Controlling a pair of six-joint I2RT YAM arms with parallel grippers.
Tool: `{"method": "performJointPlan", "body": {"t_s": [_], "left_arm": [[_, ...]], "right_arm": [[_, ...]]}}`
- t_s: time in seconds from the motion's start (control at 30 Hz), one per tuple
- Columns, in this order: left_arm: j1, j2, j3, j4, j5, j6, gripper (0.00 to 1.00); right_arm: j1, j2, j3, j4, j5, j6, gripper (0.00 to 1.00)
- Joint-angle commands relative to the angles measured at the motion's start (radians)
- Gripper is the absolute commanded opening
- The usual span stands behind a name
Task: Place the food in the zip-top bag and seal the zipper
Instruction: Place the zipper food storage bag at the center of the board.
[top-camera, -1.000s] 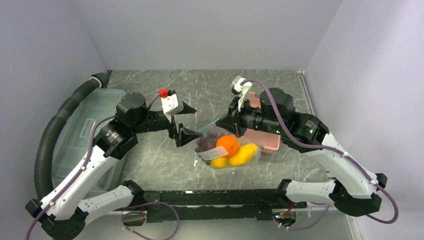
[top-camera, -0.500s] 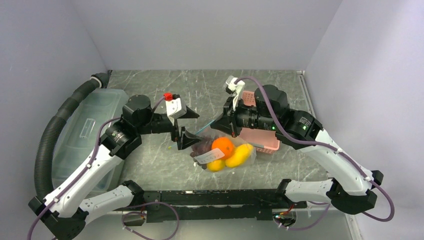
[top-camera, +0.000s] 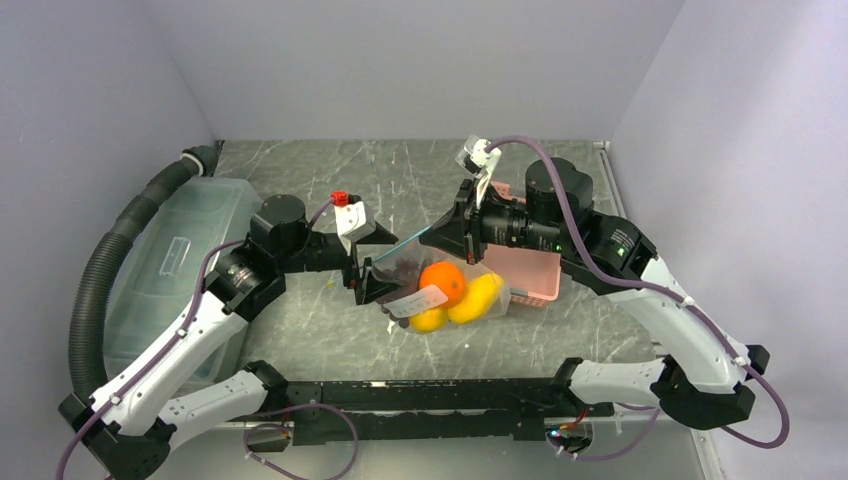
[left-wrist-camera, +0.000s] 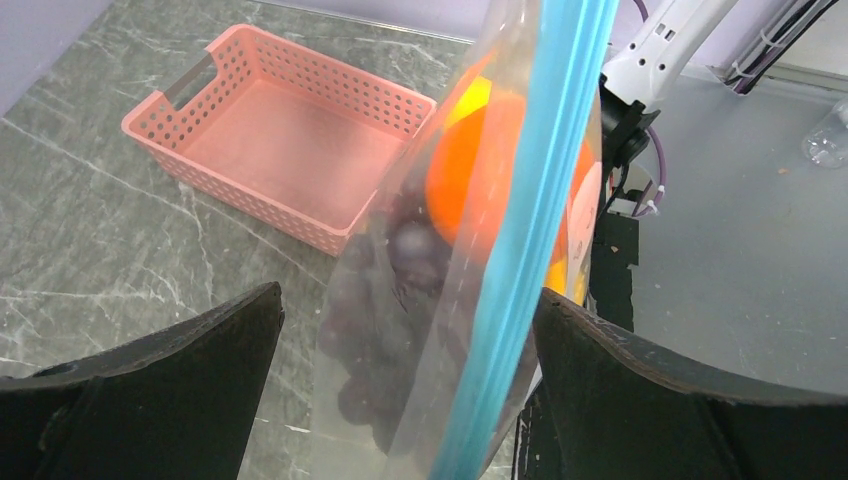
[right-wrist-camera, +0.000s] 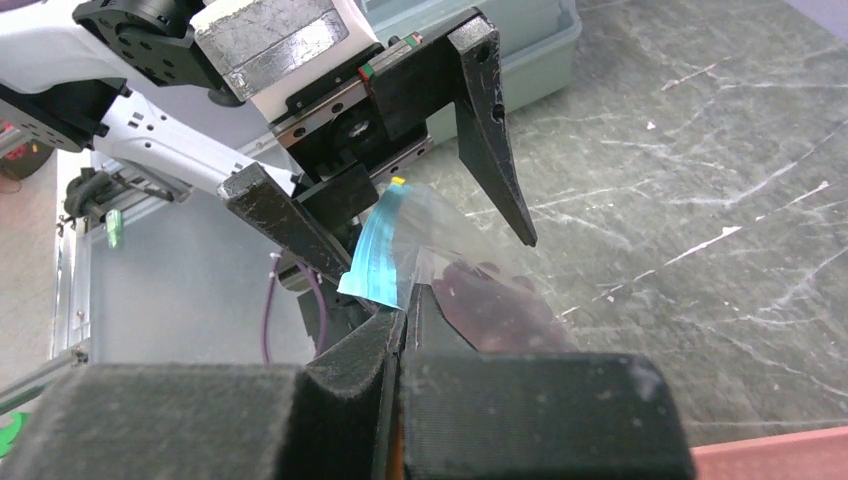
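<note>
The zip-top bag (top-camera: 455, 295) hangs in the air above the middle of the table (top-camera: 300, 310), just left of the pink basket (left-wrist-camera: 290, 150). Its top edge is pinched tight by the right end effector (right-wrist-camera: 408, 310), which is clenched on it. The food is seen inside the bag: an orange ball (top-camera: 442, 280), yellow pieces (top-camera: 475, 300) and dark grapes (left-wrist-camera: 390, 300). The left end effector (top-camera: 378, 266) is spread wide, and the blue zipper (left-wrist-camera: 530, 230) is placed between its fingers (left-wrist-camera: 150, 370), not squeezed.
</note>
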Motion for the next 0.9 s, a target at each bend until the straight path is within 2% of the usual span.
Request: {"method": "performJointPlan", "body": {"t_s": [0.0,0.1,0.17,0.27,0.4,0.6,0.73,0.87], "left_arm": [[0.002,-0.003,0.003,0.027,0.004,-0.005,1.0],[0.002,0.0,0.011,0.021,0.004,-0.001,0.95],[0.002,0.006,0.015,0.021,0.02,0.0,0.87],[0.002,0.022,0.03,0.003,0.05,0.008,0.67],[0.001,0.048,0.05,-0.026,0.075,0.013,0.34],[0.002,0.073,0.08,-0.075,0.079,0.023,0.01],[0.002,0.064,0.078,-0.067,0.053,0.017,0.0],[0.002,0.057,0.078,-0.059,0.008,0.005,0.0]], "right_arm": [[-0.007,-0.003,0.035,0.109,-0.045,0.013,0.0],[-0.01,-0.002,0.016,0.116,-0.056,0.017,0.0],[-0.012,-0.001,0.006,0.123,-0.064,0.019,0.0],[-0.013,-0.001,-0.002,0.126,-0.071,0.019,0.0],[-0.021,-0.002,-0.007,0.13,-0.075,0.019,0.0],[-0.035,-0.015,-0.033,0.133,-0.073,0.022,0.0],[-0.055,-0.032,-0.055,0.134,-0.068,0.024,0.0],[-0.075,-0.048,-0.071,0.125,-0.054,0.021,0.08]]}}
